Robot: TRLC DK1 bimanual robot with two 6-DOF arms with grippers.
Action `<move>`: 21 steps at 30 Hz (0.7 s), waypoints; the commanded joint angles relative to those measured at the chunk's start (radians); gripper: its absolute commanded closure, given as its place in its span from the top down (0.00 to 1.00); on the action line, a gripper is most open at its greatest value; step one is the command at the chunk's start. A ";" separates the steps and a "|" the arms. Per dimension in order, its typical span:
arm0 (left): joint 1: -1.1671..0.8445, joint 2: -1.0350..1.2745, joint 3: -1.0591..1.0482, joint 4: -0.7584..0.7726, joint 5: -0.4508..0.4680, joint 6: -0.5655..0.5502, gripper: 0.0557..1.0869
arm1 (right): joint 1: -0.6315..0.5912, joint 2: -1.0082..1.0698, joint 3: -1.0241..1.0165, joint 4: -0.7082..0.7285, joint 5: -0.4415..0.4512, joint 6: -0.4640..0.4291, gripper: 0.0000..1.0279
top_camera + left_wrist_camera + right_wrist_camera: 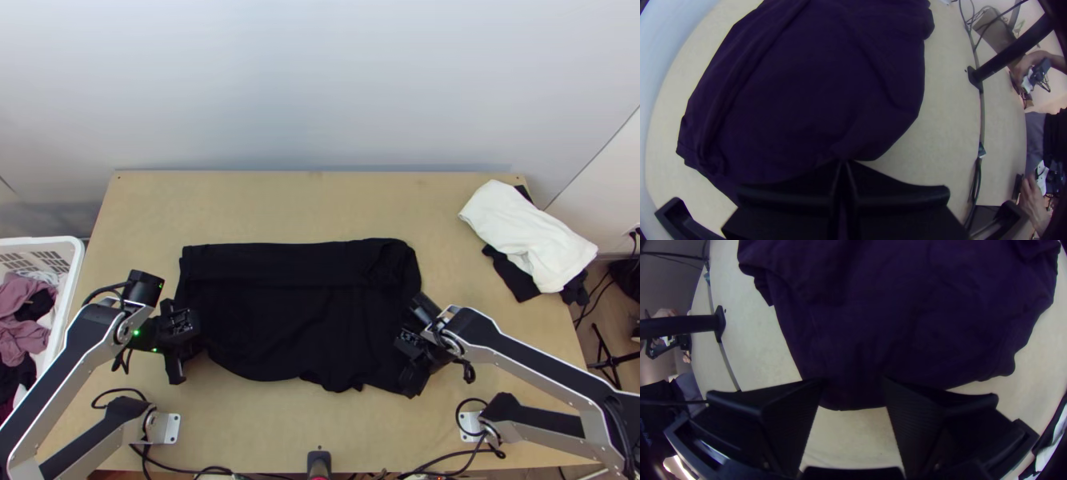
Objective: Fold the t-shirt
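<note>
black t-shirt (296, 304): lies broad and low on the wooden table (264, 424), between the 2 grippers, probably so that both can work its near side together.
far band: a long strip runs along the t-shirt's far side, which looks like a layer already turned over; the cloth is rumpled at its far right corner.
near hem: uneven and bulging, so a straight fold line will probably need some tension from both ends.
left gripper (843, 163): at the t-shirt's left end, fingers pressed together on a bit of its edge; the cloth puckers towards the tips, presumably to anchor that end.
right gripper (853, 384): at the t-shirt's near right corner, fingers spread astride it, cloth lying between the tips but not nipped; a placing that suits a pinch.
step in hand: seemingly taking the 2 ends before the near side is folded towards the far band.
next need: close on the right corner, then lift both ends evenly.
risk: catching just 1 layer at the right, which could skew the fold.
white cloth (520, 224): right of the t-shirt and farther off, draped over dark cloth (512, 276), perhaps set aside there.
laundry basket (78, 264): left of the t-shirt, holding mixed clothes, likely a supply.
</note>
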 commanded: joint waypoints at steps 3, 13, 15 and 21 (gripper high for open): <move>0.018 0.011 0.032 -0.019 0.002 0.009 0.04 | 0.022 0.011 0.010 0.016 0.002 -0.048 0.05; 0.045 0.015 0.124 -0.105 0.034 0.012 0.04 | -0.124 -0.135 0.128 -0.183 -0.136 -0.127 0.03; 0.087 0.025 0.144 -0.105 0.049 0.014 0.04 | -0.183 -0.155 0.156 -0.220 -0.170 -0.149 0.03; 0.188 0.107 0.193 -0.098 0.071 0.032 0.04 | -0.370 -0.119 0.220 -0.237 -0.236 -0.192 0.03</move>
